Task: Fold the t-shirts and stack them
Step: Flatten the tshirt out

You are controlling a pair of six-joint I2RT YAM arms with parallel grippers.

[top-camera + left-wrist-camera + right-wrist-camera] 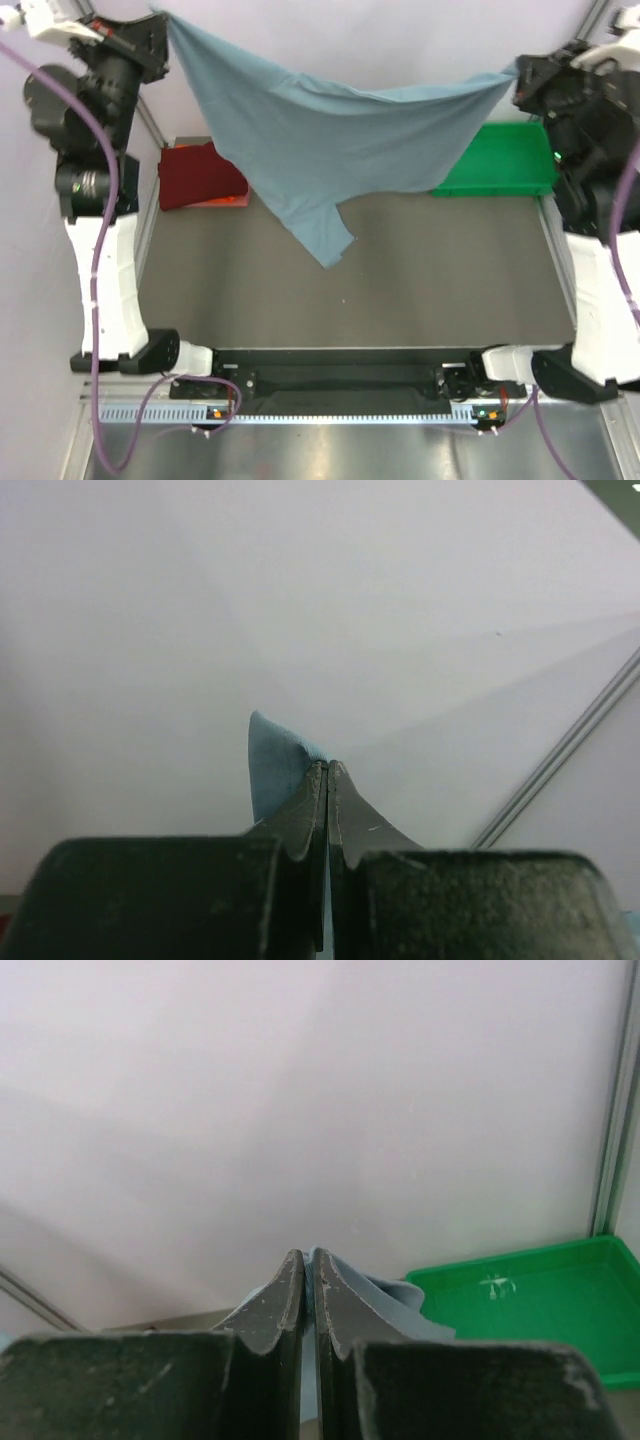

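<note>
The grey-blue t-shirt hangs spread in the air between my two grippers, high over the far half of the table, one sleeve dangling toward the middle. My left gripper is shut on its left corner; a tuft of blue cloth pokes out beside the closed fingers. My right gripper is shut on the right corner; blue cloth bulges round its tips. The dark red t-shirt lies folded at the far left on top of the orange one, of which only an edge shows.
A green plastic tray stands at the far right of the table, also in the right wrist view. The grey table mat lies below the hanging shirt. A white wall is behind.
</note>
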